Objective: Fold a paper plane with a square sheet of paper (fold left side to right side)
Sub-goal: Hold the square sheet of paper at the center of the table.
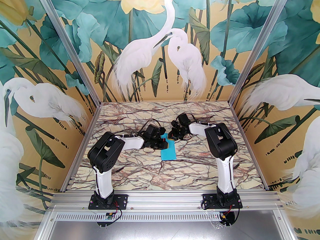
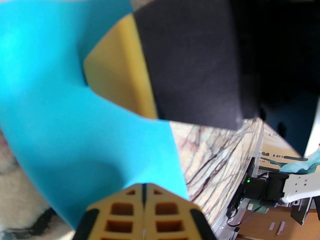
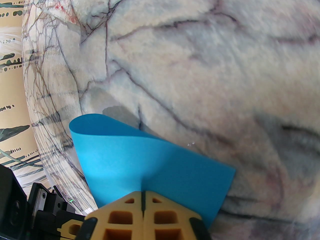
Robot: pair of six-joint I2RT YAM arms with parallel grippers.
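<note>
Found the square sheet of paper [image 1: 168,152] lying on the middle of the bench [image 1: 140,176], showing from above as a narrow strip rather than a full square; judged the left-to-right fold as under way, with the crease not yet pressed flat; saw the left tool [image 1: 163,144] at the strip's far left side and the right tool [image 1: 173,137] just at its far end, the two nearly touching; noted in the left wrist view the left tool [image 2: 143,192] closed tight on an edge of the sheet [image 2: 62,104], fingers together with the paper nipped between; noted likewise in the right wrist view the right tool [image 3: 143,196] clamped on the sheet [image 3: 140,159], with its free part curled over in a soft loop above the bench [image 3: 200,59]; took the double pinch as a way of keeping both layers aligned while carried across, one tool steering the lifted edge, the other guarding against slip; could not assign a corner to either grip; spotted, in the left wrist view, one yellow finger [image 2: 117,69] of the right tool hard against the paper, so little clearance between the two tools; reckoned plenty of bare bench toward the near edge and to either side, painted walls [image 1: 50,109] well apart from the work; expected thin paper to buckle or skew under an uneven pull
</note>
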